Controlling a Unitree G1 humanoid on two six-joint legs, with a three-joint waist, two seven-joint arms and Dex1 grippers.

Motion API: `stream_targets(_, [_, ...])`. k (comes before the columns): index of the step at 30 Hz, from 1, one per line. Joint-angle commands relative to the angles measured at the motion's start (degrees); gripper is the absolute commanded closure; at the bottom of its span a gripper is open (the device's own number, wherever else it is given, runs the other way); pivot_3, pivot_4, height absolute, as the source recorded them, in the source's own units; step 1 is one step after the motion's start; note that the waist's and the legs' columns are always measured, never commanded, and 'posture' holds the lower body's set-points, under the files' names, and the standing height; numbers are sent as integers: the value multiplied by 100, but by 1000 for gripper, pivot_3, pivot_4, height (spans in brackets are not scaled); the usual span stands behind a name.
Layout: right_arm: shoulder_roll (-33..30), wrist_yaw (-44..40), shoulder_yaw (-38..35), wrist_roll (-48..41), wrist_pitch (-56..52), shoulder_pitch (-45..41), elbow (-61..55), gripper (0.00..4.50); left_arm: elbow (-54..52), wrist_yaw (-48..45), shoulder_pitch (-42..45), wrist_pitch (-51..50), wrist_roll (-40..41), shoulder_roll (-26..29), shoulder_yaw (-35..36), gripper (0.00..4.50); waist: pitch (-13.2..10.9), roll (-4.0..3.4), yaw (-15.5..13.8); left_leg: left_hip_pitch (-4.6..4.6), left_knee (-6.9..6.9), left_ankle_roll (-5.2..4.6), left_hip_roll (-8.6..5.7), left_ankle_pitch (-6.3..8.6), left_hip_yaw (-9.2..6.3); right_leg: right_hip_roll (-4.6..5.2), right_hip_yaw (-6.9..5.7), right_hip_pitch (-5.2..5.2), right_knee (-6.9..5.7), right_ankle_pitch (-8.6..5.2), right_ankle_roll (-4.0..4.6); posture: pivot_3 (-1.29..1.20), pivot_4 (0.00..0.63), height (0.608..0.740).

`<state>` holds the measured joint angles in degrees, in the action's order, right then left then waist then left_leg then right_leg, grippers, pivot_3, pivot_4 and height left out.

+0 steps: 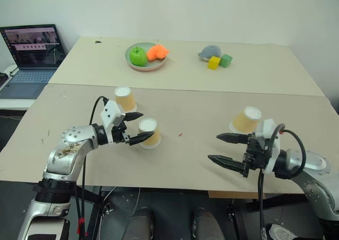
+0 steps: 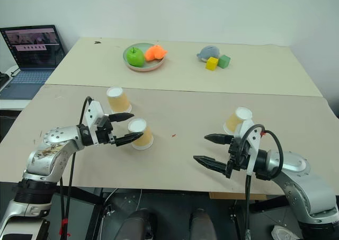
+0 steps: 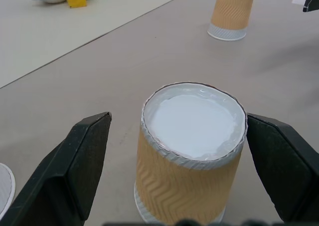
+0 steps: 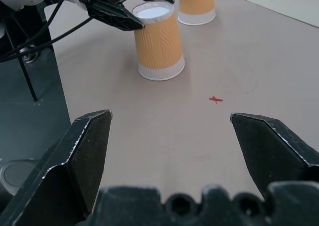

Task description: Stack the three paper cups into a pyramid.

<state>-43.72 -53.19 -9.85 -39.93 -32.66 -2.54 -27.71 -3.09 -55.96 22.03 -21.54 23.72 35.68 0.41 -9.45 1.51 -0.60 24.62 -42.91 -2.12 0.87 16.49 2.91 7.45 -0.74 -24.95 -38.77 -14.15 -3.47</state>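
Observation:
Three tan paper cups with white bases stand upside down on the near table. The middle cup (image 1: 149, 132) sits between the two black fingers of my left gripper (image 1: 139, 127), which is open; in the left wrist view a gap shows on each side of that cup (image 3: 192, 151). A second cup (image 1: 126, 98) stands just behind it to the left. The third cup (image 1: 247, 119) stands at the right, behind my right gripper (image 1: 214, 147), which hangs open and empty over the near table.
On the far table are a plate (image 1: 157, 66) with a green apple (image 1: 138, 56) and an orange toy, a grey-blue toy (image 1: 210, 51), and yellow and green blocks (image 1: 219, 61). A laptop (image 1: 33, 54) stands at the far left. A small red mark (image 4: 215, 99) lies between the cups.

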Motion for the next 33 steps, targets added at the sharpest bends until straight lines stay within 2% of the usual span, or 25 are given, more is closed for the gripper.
stream_targets(1, [21,47,-238,-215,26,-36,-187,0,-123,-41,42,70,45,-14,53,50,0,0,0,0,0,0,0,0,0,0,0,0,0,0,0,0,150,678])
stream_targets(3, [9,67,-242,-244,26,-33,-190,0,-131,-60,31,62,87,-31,77,50,0,0,-1,0,0,0,0,0,0,0,0,0,0,0,0,0,150,678])
stream_targets(6, [-1,109,-248,-298,27,-55,-188,0,-94,-19,83,-39,93,-22,86,718,0,0,0,0,0,0,0,0,0,0,0,0,0,0,0,0,150,678])
stream_targets(8, [-5,136,-250,-329,22,-71,-191,0,-44,10,145,-46,52,-27,56,1472,0,0,-1,0,0,0,0,0,0,0,0,0,0,0,0,0,150,678])
stream_targets(15, [-21,161,-250,-366,5,-189,-160,0,279,-24,615,109,-44,-235,-120,1472,0,0,-13,0,-2,0,-1,0,-1,0,-2,1,-2,0,0,0,150,678])
stream_targets(20, [-31,156,-227,-339,-5,-287,-120,0,921,-1,1523,343,-201,-926,-423,1472,-1,3,-32,3,-7,-1,-6,0,-5,0,-6,8,1,2,-3,0,150,678])
stream_targets(25, [-85,192,-363,-468,-115,-218,-282,0,1257,-537,2009,308,-117,-1453,-826,1472,-3,5,3,5,-6,-1,-6,0,-6,0,-5,4,5,2,-3,0,150,678])
stream_targets(33, [-159,407,-735,-632,-254,203,-660,0,1996,-1380,2247,634,-420,-1750,-1389,1472,-3,5,-4,5,-6,-1,-5,-1,-6,-1,-5,4,-1,2,-3,0,150,678])
